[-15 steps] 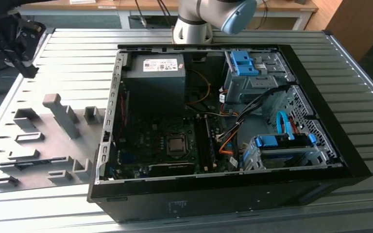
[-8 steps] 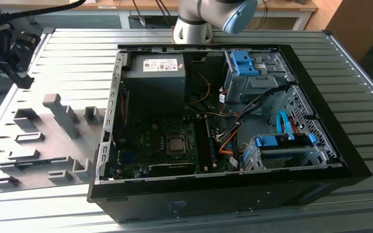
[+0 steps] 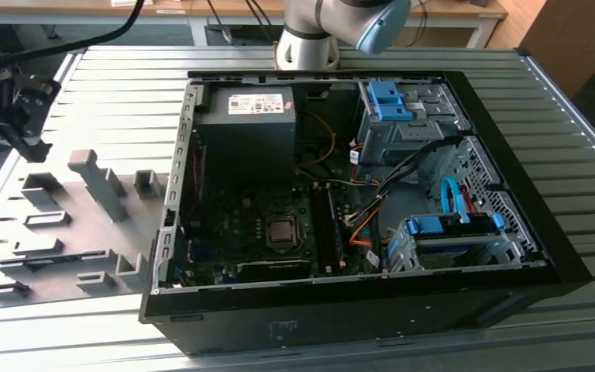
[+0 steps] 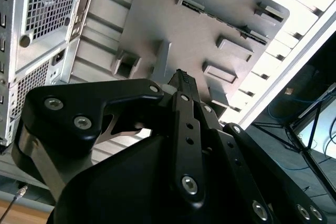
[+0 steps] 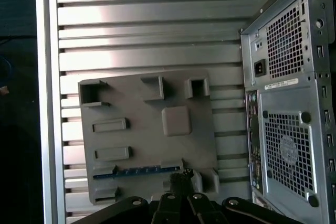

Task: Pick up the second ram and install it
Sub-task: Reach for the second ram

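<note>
1. Exterior view: an open computer case (image 3: 530, 232) on the slatted worktop (image 3: 545, 85) holds a motherboard, drive bays and a power supply (image 3: 245, 147). Its white label (image 3: 256, 103) is unreadable.
2. Second wrist view: the hand (image 4: 181, 77) is closed and empty, pointing at the grey tray (image 4: 173, 24).
3. First wrist view: the second ram (image 5: 139, 171) lies in a tray slot, just beside the hand's tips.

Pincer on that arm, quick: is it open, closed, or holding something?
Pincer: closed, holding nothing; the second ram lies in the grey tray.
</note>
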